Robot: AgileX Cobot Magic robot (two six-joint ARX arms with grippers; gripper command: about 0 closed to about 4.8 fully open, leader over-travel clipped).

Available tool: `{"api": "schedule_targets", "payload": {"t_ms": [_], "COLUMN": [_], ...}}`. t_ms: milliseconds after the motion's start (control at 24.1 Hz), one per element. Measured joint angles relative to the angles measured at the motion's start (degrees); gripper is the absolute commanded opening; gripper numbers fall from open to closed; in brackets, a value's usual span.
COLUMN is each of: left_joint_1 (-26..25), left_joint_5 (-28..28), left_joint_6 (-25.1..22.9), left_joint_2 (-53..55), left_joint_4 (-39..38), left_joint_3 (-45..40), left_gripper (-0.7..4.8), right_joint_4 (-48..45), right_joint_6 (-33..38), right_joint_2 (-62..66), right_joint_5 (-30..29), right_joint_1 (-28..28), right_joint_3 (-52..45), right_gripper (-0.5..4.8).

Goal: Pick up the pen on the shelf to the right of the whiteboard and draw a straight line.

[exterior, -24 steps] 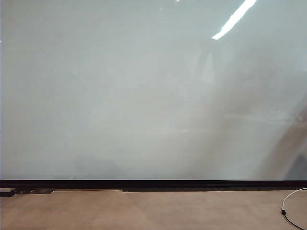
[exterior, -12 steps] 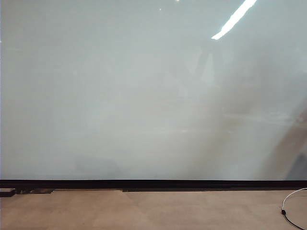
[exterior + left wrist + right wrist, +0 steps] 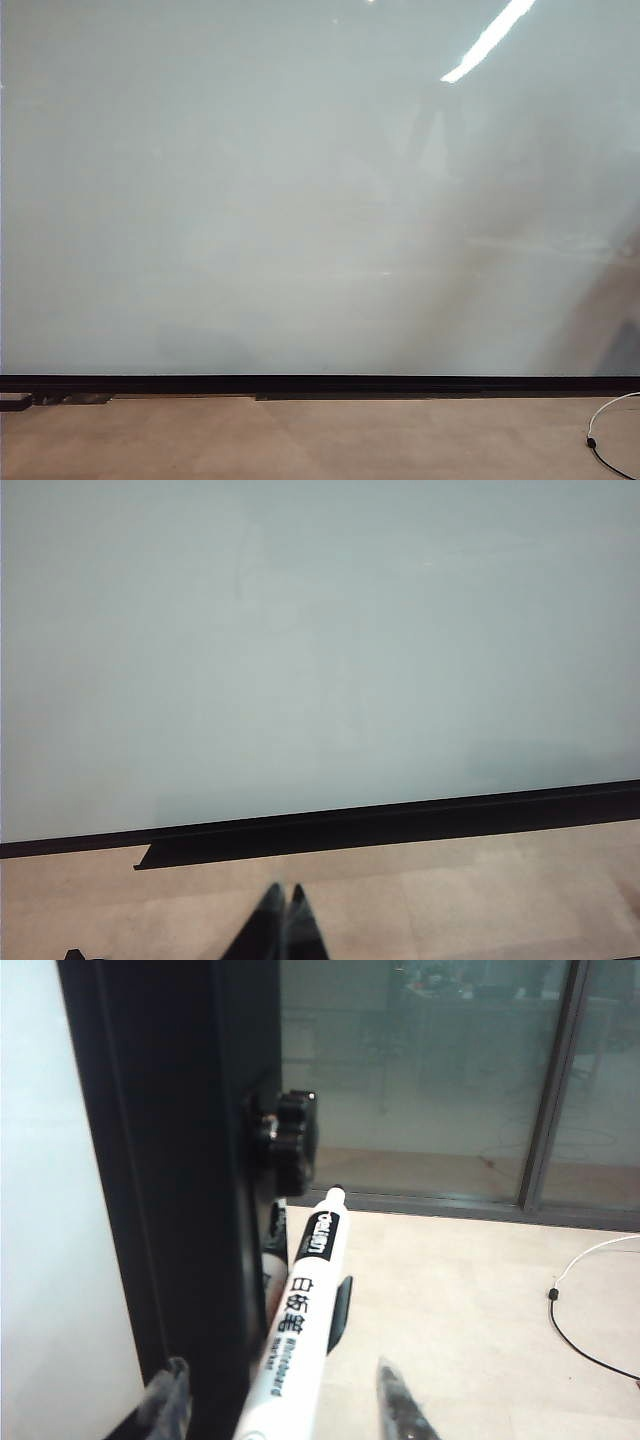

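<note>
While pen [image 3: 296,1345] stands between right hand [image 3: 280,1400] fingers beside black board frame [image 3: 170,1160], jaws part-open, no contact seen: centre on barrel, squeeze square before lifting. Left hand [image 3: 283,905] pinched shut, low before whiteboard [image 3: 300,200], idle. Exterior view unchanged from earlier frames; board unmarked.
</note>
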State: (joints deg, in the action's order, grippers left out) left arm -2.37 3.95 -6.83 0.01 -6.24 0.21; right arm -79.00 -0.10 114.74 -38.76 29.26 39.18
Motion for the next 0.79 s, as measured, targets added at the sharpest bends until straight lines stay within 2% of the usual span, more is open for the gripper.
{"api": "schedule_targets", "payload": {"t_ms": [83, 748, 789], "left_joint_1": [0.00, 0.00, 0.00], "left_joint_5": [0.00, 0.00, 0.00], "left_joint_6": [0.00, 0.00, 0.00], "left_joint_2": [0.00, 0.00, 0.00], "left_joint_4": [0.00, 0.00, 0.00], "left_joint_3": [0.00, 0.00, 0.00], "left_gripper": [-0.05, -0.05, -0.05], "right_joint_4": [-0.02, 0.00, 0.00], "right_joint_6": [0.00, 0.00, 0.00], "right_joint_2": [0.00, 0.00, 0.00], "right_joint_5": [0.00, 0.00, 0.00], "right_joint_1": [0.00, -0.09, -0.13], "right_joint_3": [0.00, 0.02, 0.02], "right_gripper": [2.05, 1.96, 1.76]}}
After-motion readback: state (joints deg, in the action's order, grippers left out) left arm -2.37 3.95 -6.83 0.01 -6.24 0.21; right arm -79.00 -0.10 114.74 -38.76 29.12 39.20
